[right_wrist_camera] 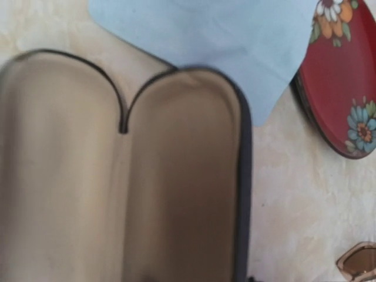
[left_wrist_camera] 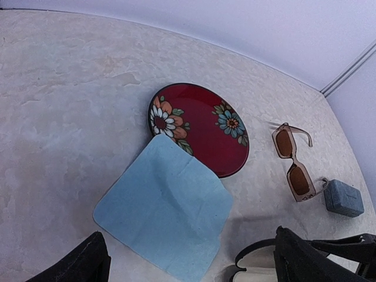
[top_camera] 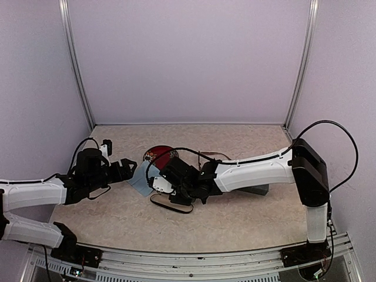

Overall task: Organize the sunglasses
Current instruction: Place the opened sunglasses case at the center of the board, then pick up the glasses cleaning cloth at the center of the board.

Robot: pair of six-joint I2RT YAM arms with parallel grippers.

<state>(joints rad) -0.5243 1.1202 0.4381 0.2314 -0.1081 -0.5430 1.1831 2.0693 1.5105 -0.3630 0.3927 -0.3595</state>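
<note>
My left fingers gape empty by the cloth; my right fingers I can't read. The reddish-brown sunglasses lie beside the plate, likely meant for the open case.

high rear view, wrist views share plate

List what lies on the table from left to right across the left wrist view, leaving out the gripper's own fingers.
light-blue cloth → red flowered plate → reddish-brown sunglasses → grey-blue case
</note>
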